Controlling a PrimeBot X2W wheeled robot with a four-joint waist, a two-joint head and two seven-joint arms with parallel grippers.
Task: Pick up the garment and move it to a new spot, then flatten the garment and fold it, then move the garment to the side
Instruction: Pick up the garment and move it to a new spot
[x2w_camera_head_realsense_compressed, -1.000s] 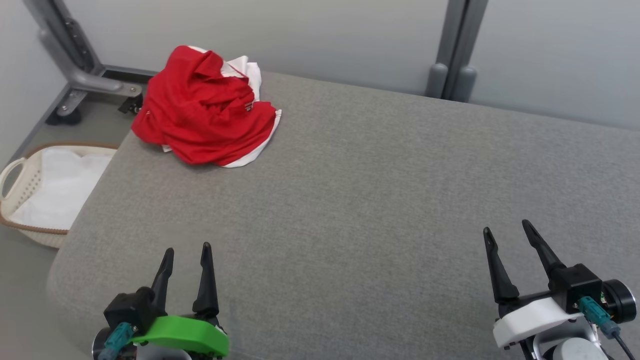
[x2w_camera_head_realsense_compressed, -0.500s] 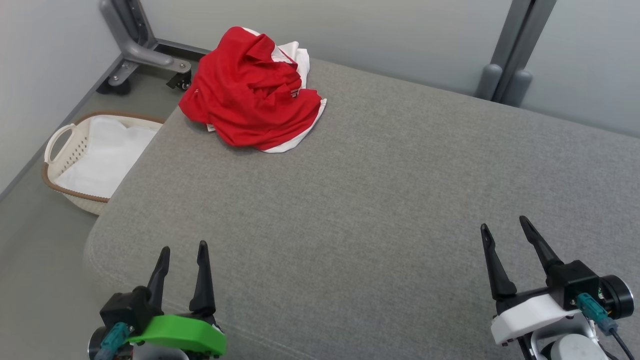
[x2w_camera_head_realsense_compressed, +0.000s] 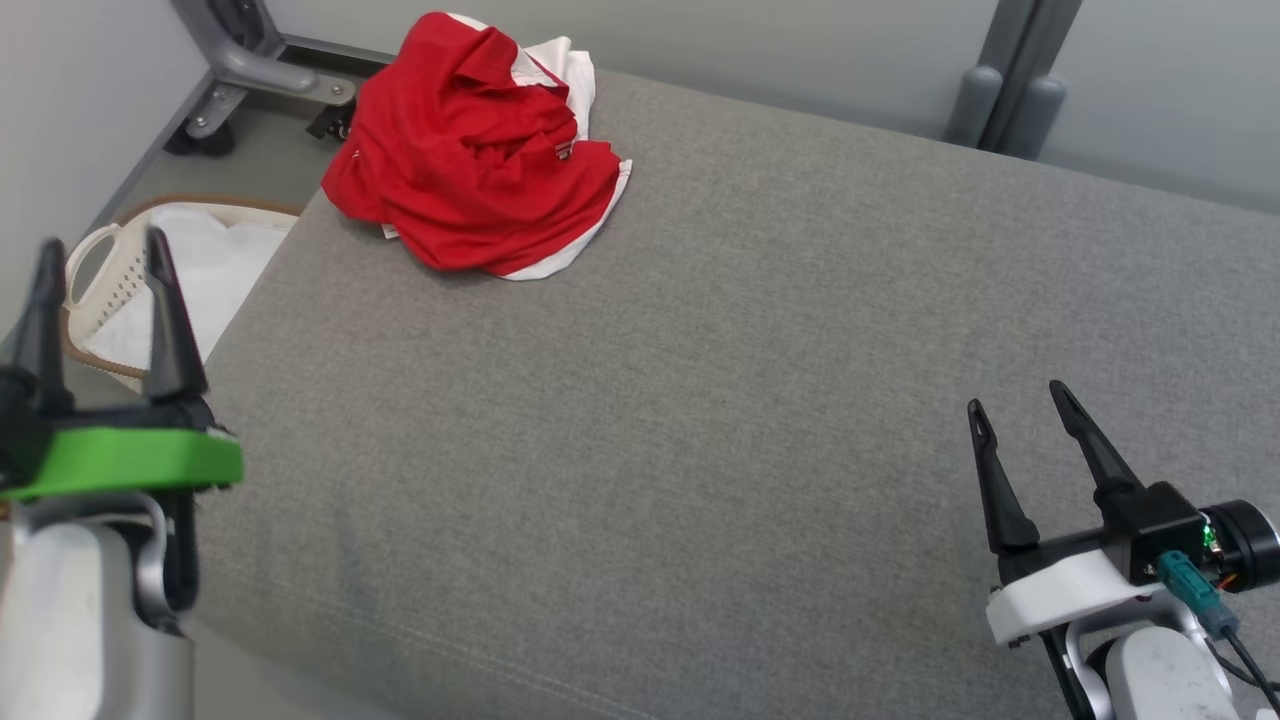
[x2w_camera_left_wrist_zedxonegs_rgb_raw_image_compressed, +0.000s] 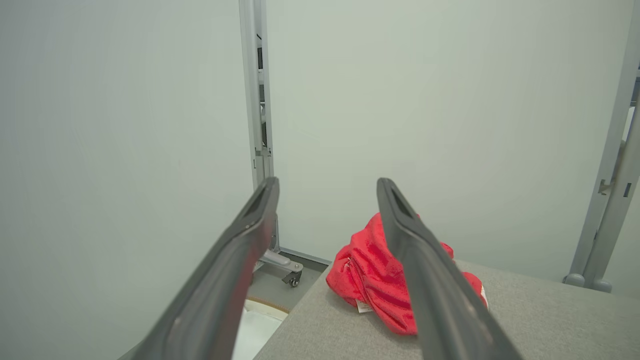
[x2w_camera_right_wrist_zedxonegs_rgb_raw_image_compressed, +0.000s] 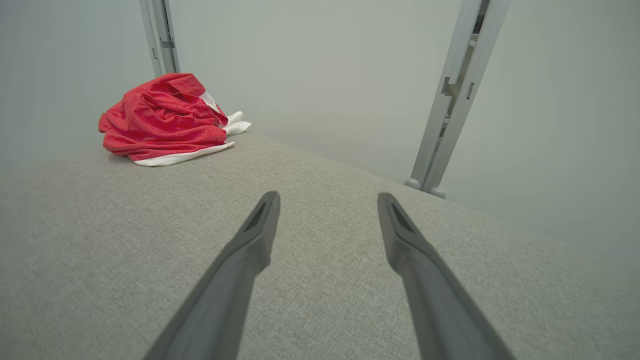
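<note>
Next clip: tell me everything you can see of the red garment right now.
The garment looks like a red shirt with white trim and panels, of thin sporty-looking fabric, with a small white tag at its edge. It lies crumpled in a loose heap, unfolded, at the far left corner of the grey padded surface, its left edge seeming to overhang. Only that surface touches it; the left gripper and right gripper are both open and well away.

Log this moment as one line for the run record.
stage: pre-grasp | garment: crumpled red-and-white heap, far left corner of grey surface, untouched | left pincer: open, empty | right pincer: open, empty
</note>
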